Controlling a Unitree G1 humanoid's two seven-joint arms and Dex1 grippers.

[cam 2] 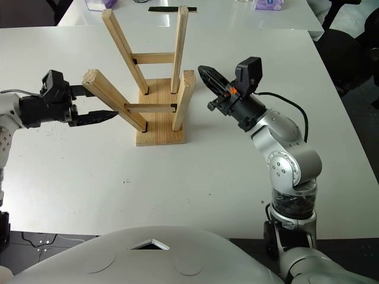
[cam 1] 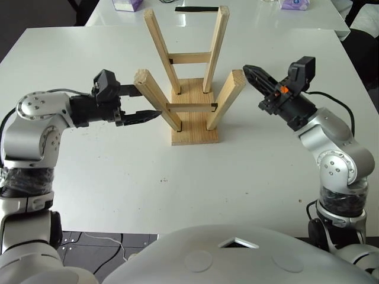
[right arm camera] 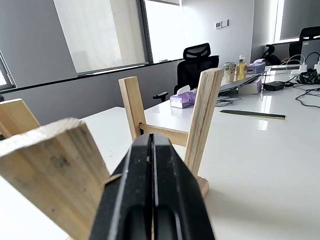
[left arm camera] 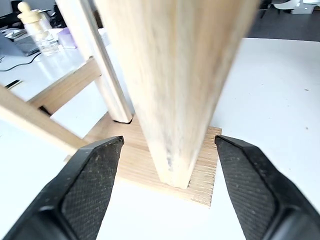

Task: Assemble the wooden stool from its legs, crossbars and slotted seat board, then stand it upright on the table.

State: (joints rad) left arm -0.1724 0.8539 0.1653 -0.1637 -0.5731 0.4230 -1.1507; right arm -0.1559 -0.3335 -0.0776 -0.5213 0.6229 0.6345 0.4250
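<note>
On the white table (cam 1: 89,177) close to me, my left gripper (cam 1: 147,102) has its fingers wide, one each side of a near leg (cam 1: 151,92) of the upside-down stool (cam 1: 195,139). My right gripper (cam 1: 251,72) is squeezed closed beside the other near leg (cam 1: 228,94). Farther back, two legs (cam 1: 216,44) stick up.

I'm looking at a white table (cam 1: 237,195) under bright, even light that glares off its top. Beyond its far edge stands a second white table (cam 1: 266,18), carrying two purple tissue boxes (cam 1: 127,5) with a black strip (cam 1: 196,9) between them. Farther off, bottles (right arm camera: 235,70) and cables (right arm camera: 305,92) sit on white tops. A black office chair (right arm camera: 200,60) stands before a grey wall (right arm camera: 25,50) with large, bright windows (right arm camera: 100,32). Below the near edge I see dark floor (cam 1: 100,239).
</note>
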